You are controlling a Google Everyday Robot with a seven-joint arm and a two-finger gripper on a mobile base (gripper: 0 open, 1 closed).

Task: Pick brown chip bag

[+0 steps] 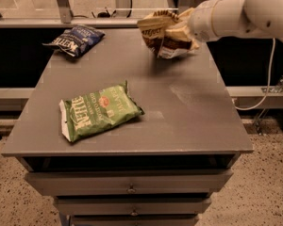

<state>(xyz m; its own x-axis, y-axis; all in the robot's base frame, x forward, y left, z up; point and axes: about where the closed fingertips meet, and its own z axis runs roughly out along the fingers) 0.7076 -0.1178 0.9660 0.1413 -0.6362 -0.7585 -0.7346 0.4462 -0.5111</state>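
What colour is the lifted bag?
Brown chip bag: dark brown and tan, in end effector above table; camera view.

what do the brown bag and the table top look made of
Brown chip bag, held aloft in the gripper at the far right: thin plastic film, likely; it crumples and glints. Table top: smooth matte grey, perhaps painted metal or laminate; soft sheen only.
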